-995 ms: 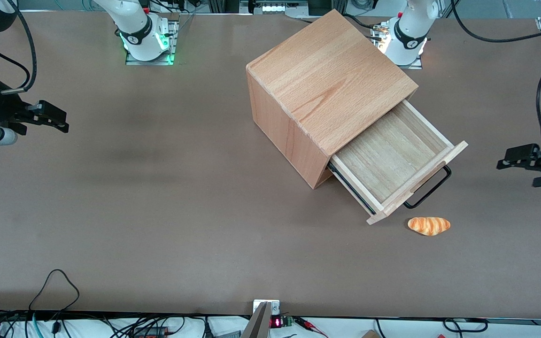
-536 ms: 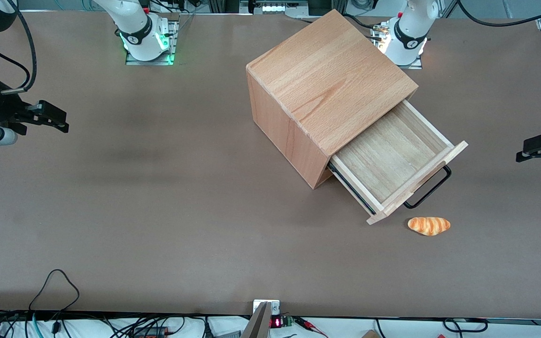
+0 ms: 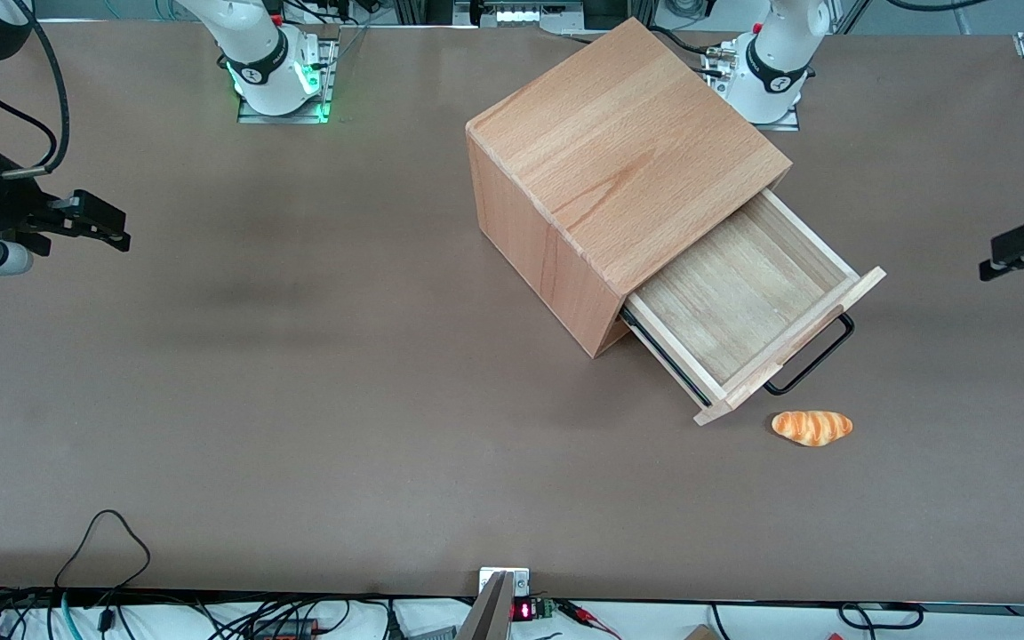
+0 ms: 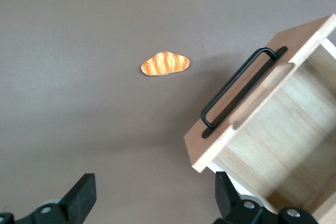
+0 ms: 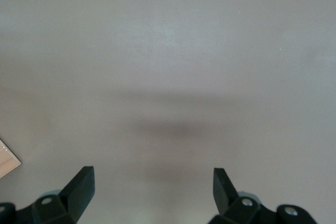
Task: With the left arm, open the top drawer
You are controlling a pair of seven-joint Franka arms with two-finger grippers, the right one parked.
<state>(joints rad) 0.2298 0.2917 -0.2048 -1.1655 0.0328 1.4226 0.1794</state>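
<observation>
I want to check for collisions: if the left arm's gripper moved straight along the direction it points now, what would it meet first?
Probably the bare table. The open gripper points down at it, apart from the top drawer and the toy croissant. Depth is unclear.

The shallow light-wood top drawer (image 3: 748, 298) stands pulled out of the large beech cube cabinet (image 3: 619, 169). A small striped orange bread roll (image 3: 812, 428) lies near the drawer, nearer the front camera. The black two-finger gripper (image 3: 992, 258), fingers spread, hangs well apart from the drawer toward the working arm's end, probably above the table (image 3: 299, 400).
</observation>
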